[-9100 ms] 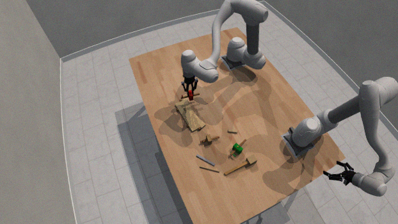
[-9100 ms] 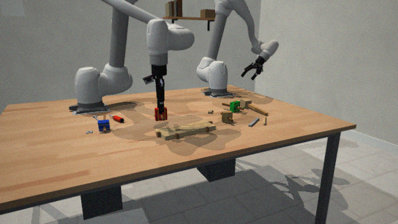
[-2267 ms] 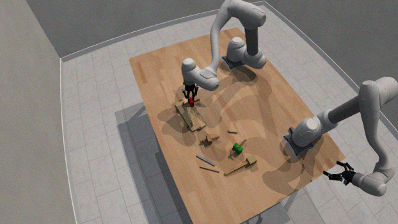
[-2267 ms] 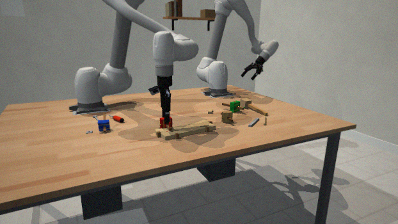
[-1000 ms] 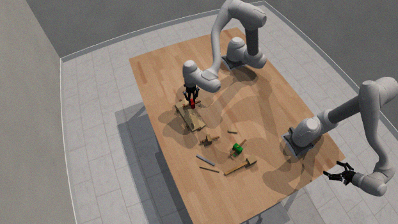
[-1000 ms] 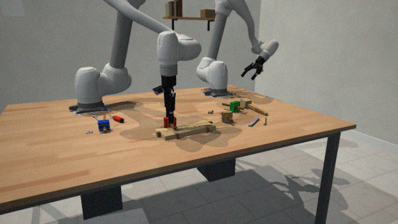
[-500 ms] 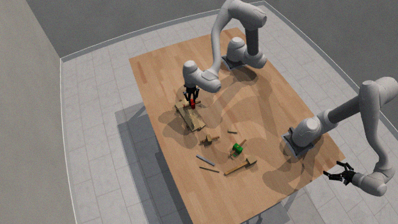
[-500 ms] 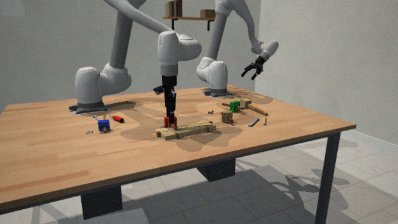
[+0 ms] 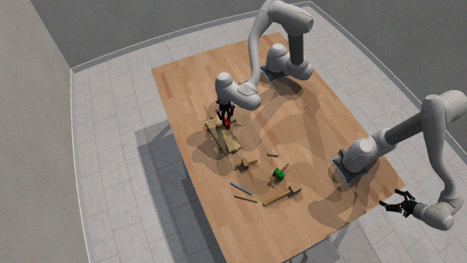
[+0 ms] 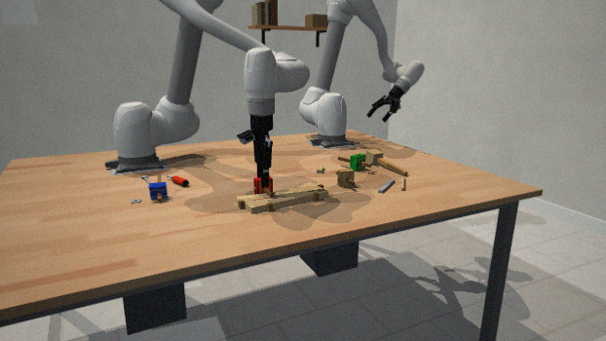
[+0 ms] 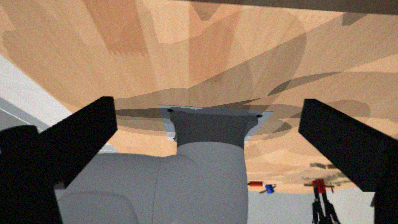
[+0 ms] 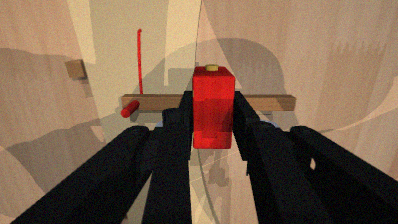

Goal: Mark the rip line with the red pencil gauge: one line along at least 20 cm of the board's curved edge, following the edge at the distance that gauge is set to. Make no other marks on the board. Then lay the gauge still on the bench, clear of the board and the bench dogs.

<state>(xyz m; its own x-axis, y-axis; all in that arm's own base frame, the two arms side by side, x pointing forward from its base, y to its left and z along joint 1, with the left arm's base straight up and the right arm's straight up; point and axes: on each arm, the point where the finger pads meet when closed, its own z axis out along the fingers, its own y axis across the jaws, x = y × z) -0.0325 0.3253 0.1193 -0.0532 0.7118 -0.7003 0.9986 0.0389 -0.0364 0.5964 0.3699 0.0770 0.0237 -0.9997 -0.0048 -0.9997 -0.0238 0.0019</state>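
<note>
The right gripper point(image 9: 226, 121) point(image 10: 263, 184) point(image 12: 211, 105), clenching the red pencil gauge point(image 9: 227, 123) point(image 10: 263, 188) point(image 12: 213, 110), is holding its beam point(image 12: 272, 103) crosswise to the board's point(image 9: 222, 138) point(image 10: 287, 199) point(image 12: 117, 60) curved edge.

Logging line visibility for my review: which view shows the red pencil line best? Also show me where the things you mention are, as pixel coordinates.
Right wrist: the red line point(image 9: 215, 125) point(image 12: 140, 62) stands out on the pale board point(image 9: 230, 142) point(image 12: 117, 30). Top gives only a tiny trace; in exterior and left wrist I can't discern it.
</note>
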